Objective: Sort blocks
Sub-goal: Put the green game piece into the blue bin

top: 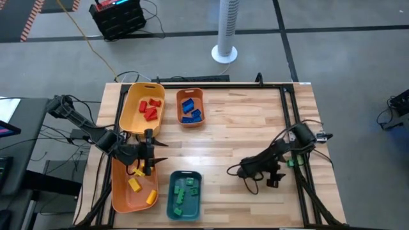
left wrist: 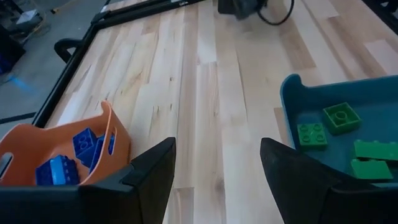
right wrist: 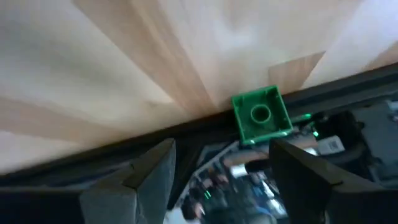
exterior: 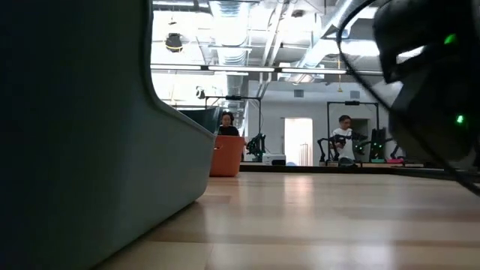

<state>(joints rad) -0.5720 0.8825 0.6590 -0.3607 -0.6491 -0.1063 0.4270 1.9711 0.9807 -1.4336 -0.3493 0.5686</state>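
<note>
The teal tray (top: 185,195) sits at the near edge of the wooden table (top: 243,121) and holds the green blocks (top: 181,193). Just left of it is a long orange tray (top: 118,191) with yellow blocks (top: 135,185) inside. Beyond the teal tray, toward the far edge, a small orange tray (top: 190,108) holds blue blocks (top: 189,111), and left of that one a yellow tray (top: 142,108) holds red blocks (top: 150,108).

The left hand (top: 149,167) hangs over the far end of the long orange tray, just left of the teal tray; its fingers (left wrist: 146,177) stand spread apart with nothing between them.

The right hand (top: 279,171) is well to the right of the teal tray, at the table's black frame (top: 289,121). Its fingers (right wrist: 140,180) are spread too, and a single green block (right wrist: 260,116) lies on the frame edge just ahead of them, not gripped.

Two people (exterior: 226,124) show far back in the room behind the table.
</note>
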